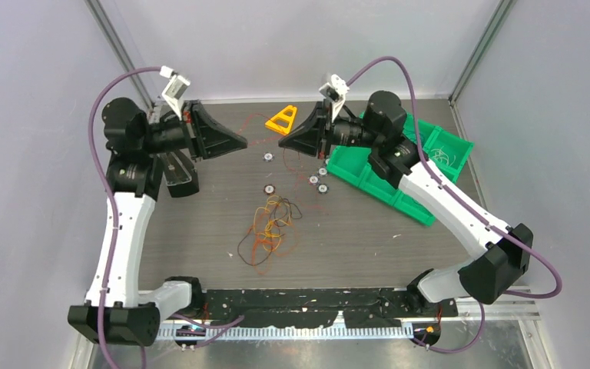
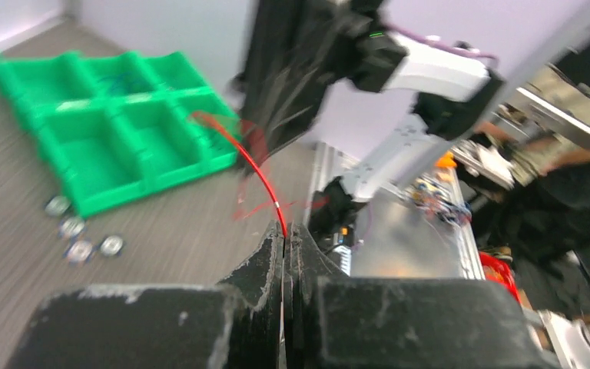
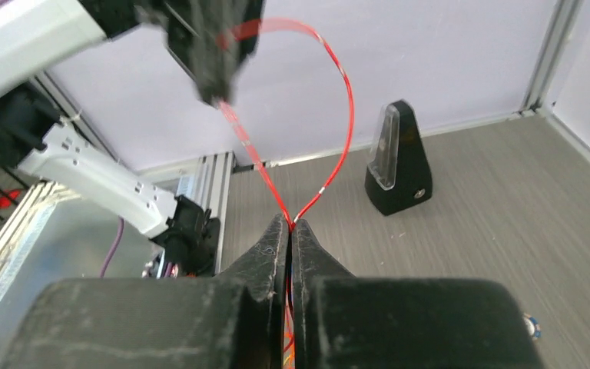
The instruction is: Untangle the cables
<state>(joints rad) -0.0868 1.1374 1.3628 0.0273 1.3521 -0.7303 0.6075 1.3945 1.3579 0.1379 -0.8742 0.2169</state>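
Note:
The cables (image 1: 270,224) lie as a loose tangle of orange, red, yellow and dark wires on the table in front of both arms. One red wire (image 3: 350,100) is lifted out of it and arcs between the two grippers at the back of the table. My left gripper (image 2: 284,229) is shut on one part of this red wire (image 2: 252,165). My right gripper (image 3: 290,224) is shut on another part, with two red strands leaving its tips. In the top view the left gripper (image 1: 243,142) and right gripper (image 1: 281,146) face each other, a short gap apart.
A green compartment tray (image 1: 399,173) lies at the back right under the right arm. An orange triangle (image 1: 283,119) stands behind the grippers. Small round discs (image 1: 267,188) are scattered between tray and tangle. A black wedge-shaped block (image 3: 396,161) stands by the left arm.

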